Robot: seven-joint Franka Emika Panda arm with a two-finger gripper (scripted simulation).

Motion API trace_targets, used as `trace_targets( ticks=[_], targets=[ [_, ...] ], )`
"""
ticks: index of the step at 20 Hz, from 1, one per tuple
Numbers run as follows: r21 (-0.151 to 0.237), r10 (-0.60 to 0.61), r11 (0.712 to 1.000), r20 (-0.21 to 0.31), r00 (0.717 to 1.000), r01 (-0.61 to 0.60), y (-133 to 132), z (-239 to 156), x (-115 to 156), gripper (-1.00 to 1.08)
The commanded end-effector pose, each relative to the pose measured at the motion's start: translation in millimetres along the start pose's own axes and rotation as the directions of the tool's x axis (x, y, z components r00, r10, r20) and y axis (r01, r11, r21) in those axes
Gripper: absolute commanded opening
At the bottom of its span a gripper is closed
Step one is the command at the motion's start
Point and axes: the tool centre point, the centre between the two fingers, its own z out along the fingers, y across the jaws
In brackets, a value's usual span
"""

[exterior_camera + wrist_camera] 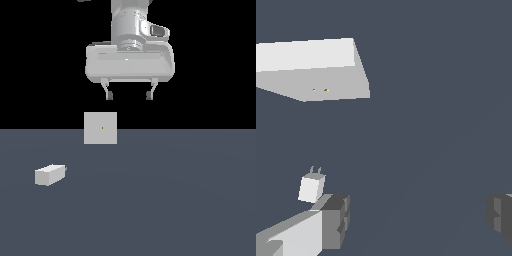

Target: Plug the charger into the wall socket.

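The charger [49, 175] lies on the grey floor [175, 200] toward the exterior view's left, its stub facing the exterior view's right; the wall socket [100, 128] stands upright behind it, apart. The gripper [129, 95] hangs above, fingers spread, holding nothing

The white Panda arm comes straight down from above, its rounded wrist section ending in a broad, pale grey gripper [128, 95] held level. Two short dark-tipped fingers [108, 93] point downward, spread wide with nothing between them. It hangs well above the dark grey-blue floor [175, 210], touching nothing. The wrist view shows the same wide gap.
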Motion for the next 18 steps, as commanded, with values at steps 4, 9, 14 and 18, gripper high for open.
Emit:
trace_targets(
  ticks=[4, 9, 14, 18],
  targets=[
    [0.000, 0.001, 1.000, -0.003, 1.000, -0.001, -0.8, 0.4, -0.6, 1.00],
    [-0.001, 0.007, 1.000, -0.019, 1.000, -0.007, -5.8, 3.6, -4.2, 1.00],
    [-0.002, 0.019, 1.000, -0.049, 0.999, -0.019, -15.4, 9.8, -11.0, 1.00],
    [-0.003, 0.032, 0.999, -0.084, 0.996, -0.033, -26.6, 17.2, -18.3, 1.00]
  ],
)
